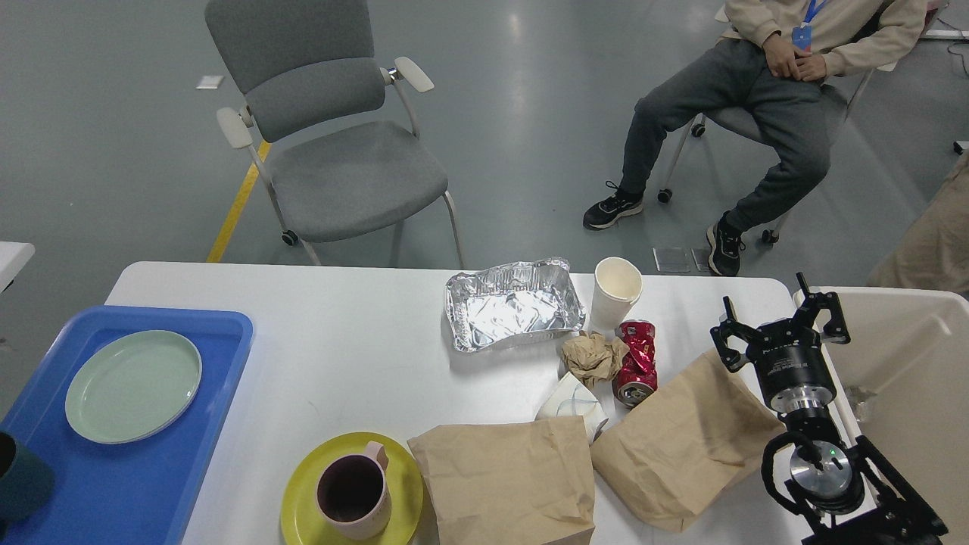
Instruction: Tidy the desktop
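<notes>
desktop (341, 356): white
tray (113, 484): blue
plate on tray (132, 386): pale green
plate under mug (303, 499): yellow-green
mug (354, 496): pink, dark inside
can (636, 359): red
bags (507, 477): brown
foil container (513, 304): silver

You are looking at a grey chair (333, 144) standing in the upper left of the frame, on the grey floor (113, 151). A person (764, 91) is sitting in the upper right, hands resting in the lap. A yellow floor line (236, 204) is running diagonally beside the chair's leg.
</notes>
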